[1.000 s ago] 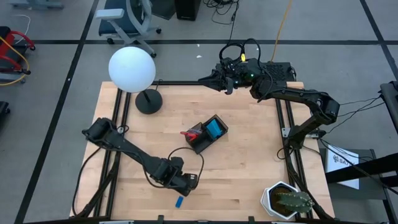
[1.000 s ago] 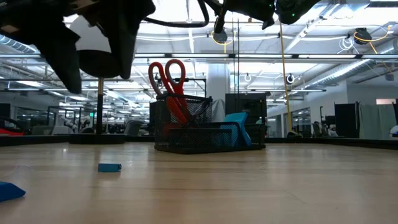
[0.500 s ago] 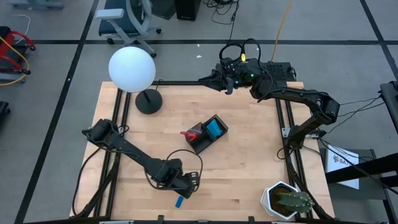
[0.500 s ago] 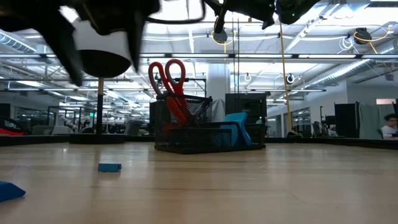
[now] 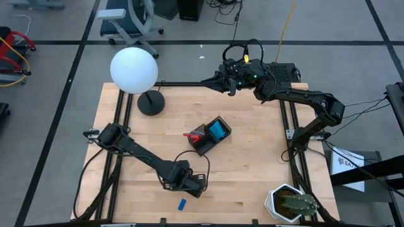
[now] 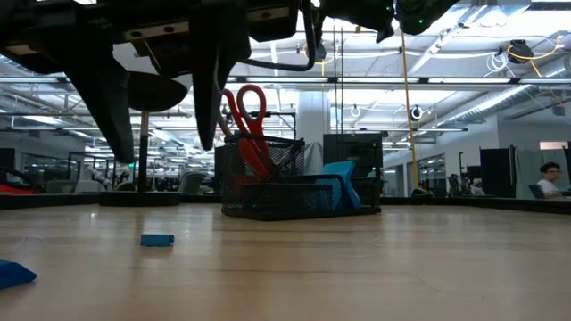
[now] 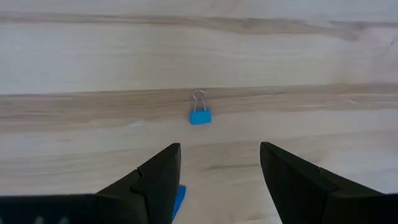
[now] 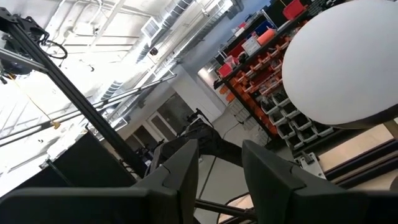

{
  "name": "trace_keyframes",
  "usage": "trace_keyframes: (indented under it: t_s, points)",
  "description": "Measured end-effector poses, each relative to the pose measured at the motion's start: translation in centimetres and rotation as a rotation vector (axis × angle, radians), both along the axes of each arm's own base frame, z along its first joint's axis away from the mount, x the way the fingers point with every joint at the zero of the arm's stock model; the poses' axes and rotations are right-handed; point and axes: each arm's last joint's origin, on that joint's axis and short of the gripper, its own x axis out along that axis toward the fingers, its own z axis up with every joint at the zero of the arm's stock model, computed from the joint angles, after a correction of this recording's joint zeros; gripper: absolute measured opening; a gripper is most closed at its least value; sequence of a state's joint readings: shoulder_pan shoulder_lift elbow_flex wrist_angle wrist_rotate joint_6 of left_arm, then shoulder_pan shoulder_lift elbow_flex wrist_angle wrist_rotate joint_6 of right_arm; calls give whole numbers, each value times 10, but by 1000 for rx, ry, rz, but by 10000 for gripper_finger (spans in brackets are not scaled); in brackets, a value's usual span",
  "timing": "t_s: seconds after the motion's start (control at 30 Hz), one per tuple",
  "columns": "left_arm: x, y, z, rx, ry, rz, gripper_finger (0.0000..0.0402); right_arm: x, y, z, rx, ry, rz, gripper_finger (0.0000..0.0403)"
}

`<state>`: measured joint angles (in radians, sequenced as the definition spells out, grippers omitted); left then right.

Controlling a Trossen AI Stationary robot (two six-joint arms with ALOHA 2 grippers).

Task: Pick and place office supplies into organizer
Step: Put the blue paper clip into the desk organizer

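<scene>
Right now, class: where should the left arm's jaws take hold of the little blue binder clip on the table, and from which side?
Probably grip the binder clip across its blue body, coming straight down. It lies flat on the table, wire loop pointing away, and the left gripper stands open beside it.

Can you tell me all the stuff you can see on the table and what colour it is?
Organizer: one, black mesh, middle of the table.
Scissors: one pair, red handles, standing in the organizer.
Notepad: one, blue, inside the organizer.
Binder clip: one, blue with a silver wire handle, lying on bare wood ahead of the left claw.
Eraser: one, blue, near the table's front edge.
Lamp: one, white globe on a round black base, back left corner.
Cactus: one, green in a pot, front right corner.
Table: one, light wood.
Left claw: black, open, above the front of the table.
Right claw: black, waiting over the back edge.
</scene>
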<state>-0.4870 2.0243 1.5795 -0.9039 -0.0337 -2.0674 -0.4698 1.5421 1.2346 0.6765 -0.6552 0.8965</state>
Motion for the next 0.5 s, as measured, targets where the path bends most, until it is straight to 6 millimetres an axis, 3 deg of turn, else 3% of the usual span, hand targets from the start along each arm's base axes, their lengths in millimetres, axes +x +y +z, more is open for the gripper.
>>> trace_keyframes:
  t_s: [0.5]
  points:
    - [-1, 4, -12, -28, 35, -4, 225, 0, 0, 0, 0, 1, 0, 116]
